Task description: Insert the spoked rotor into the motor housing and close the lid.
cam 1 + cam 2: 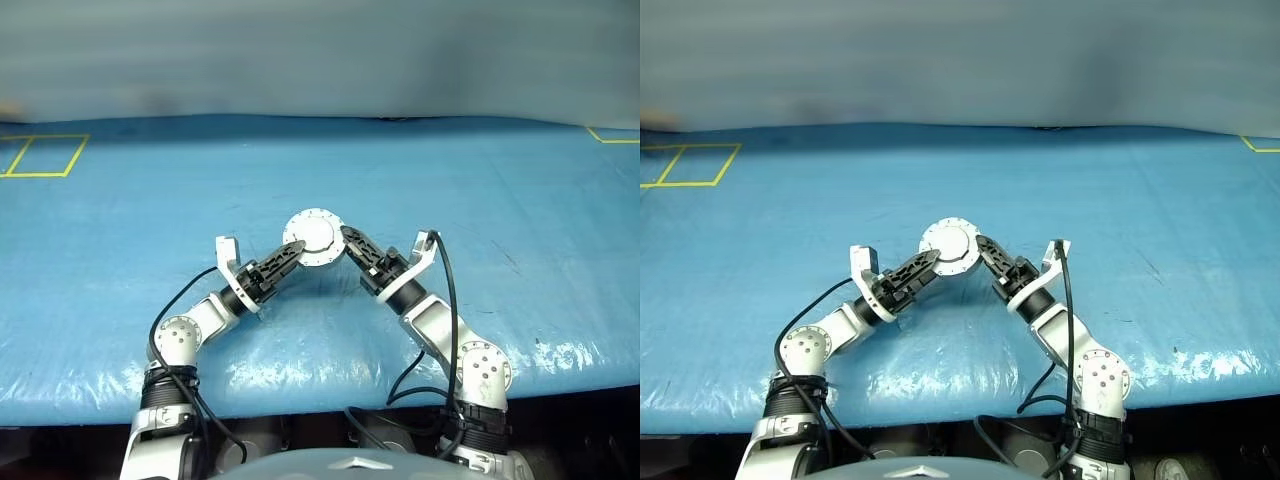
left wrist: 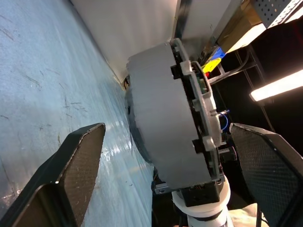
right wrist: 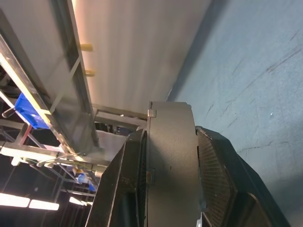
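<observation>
- Setting: a blue sheet-covered table [image 1: 500, 200] with yellow tape outlines [image 1: 40, 155] at its far left corner, and a pale wall behind it.
- Right gripper [image 1: 352, 243]: its two black fingers are clamped on the motor housing [image 1: 313, 238]; in the right wrist view a finger pad [image 3: 215, 184] presses each flat face of the case [image 3: 170, 156], which stands edge-on between them.
- Motor housing: held above the table at mid-scene, between the two arms, its lid [image 1: 949, 243] shut and the plain grey bolted face turned up toward the head camera.
- Left gripper [image 1: 290, 250]: fingers spread wide apart, straddling the housing [image 2: 165, 127] without touching it; one finger [image 2: 80, 165] stands on each side of the case with clear gaps.
- Farther out: both arms angle inward from the near table edge, meeting at the housing.
</observation>
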Controlling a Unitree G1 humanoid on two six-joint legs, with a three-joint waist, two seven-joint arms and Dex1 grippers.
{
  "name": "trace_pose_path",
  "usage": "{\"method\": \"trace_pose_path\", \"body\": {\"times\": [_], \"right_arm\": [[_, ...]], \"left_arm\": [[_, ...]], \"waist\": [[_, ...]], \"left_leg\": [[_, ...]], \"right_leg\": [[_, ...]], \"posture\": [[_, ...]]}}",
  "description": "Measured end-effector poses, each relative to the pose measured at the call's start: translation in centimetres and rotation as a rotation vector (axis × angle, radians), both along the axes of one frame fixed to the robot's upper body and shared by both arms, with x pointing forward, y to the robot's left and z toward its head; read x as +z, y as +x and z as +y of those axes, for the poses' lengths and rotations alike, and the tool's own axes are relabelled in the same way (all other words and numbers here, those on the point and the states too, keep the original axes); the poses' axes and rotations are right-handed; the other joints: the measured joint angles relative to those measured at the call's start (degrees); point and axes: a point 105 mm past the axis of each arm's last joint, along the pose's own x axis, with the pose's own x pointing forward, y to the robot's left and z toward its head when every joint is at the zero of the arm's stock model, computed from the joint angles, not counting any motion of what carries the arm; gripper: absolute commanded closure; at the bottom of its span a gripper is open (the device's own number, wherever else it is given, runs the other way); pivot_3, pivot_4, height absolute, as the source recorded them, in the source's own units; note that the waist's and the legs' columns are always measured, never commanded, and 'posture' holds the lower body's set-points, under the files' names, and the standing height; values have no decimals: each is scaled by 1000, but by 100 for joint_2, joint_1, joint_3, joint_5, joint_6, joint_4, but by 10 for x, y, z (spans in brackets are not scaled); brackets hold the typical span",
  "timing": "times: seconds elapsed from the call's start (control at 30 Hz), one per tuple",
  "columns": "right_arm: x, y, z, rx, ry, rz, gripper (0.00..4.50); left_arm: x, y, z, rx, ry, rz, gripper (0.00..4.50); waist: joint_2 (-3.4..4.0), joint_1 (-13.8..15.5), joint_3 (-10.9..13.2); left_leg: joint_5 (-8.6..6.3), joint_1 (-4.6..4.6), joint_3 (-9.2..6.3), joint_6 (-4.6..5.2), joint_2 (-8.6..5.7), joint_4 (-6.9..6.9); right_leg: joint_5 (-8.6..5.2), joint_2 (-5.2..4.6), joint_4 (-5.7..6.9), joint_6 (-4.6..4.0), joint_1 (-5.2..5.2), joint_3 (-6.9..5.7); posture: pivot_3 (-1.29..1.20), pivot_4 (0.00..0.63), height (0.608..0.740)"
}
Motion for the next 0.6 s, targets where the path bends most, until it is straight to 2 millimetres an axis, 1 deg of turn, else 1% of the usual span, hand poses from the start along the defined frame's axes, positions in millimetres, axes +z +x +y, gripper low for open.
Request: {"method": "trace_pose_path", "body": {"times": [0.17, 0.27, 0.33, 0.4, 0.6], "right_arm": [[-4, -6, 10, 46, -11, 12, 3284], [-3, -5, 9, 40, -6, 11, 3284], [-3, -4, 8, 28, -1, 10, 3284], [-1, -3, 7, 20, 7, 7, 3284], [-2, 2, 7, 8, -3, 19, 3284]], "left_arm": [[5, 1, -6, -15, -21, -14, 19], [6, 0, -7, -20, -30, -23, 554], [7, 0, -6, -23, -38, -29, 1265], [6, -1, -6, -24, -64, -21, 1750], [4, 2, -5, -6, -70, 0, 1791]], "waist": [[0, 1, 0], [0, 1, 0], [0, 0, 0], [0, 0, 0], [-1, 0, 1]], "left_leg": [[4, 0, 1, -7, 0, -1], [0, 0, 1, -1, 0, 0], [0, 0, 1, -1, 0, 0], [0, 0, 1, -1, 0, -1], [0, 0, 1, -1, 0, -1]], "right_leg": [[0, -1, 0, -1, 1, 2], [0, -1, 0, -1, 1, 2], [0, -1, 0, -1, 1, 2], [0, 0, 0, -1, 0, 2], [0, -1, -1, -2, 0, 3]], "posture": [[0, 150, 740], [0, 150, 740], [0, 150, 740], [0, 150, 740], [0, 150, 740]]}}
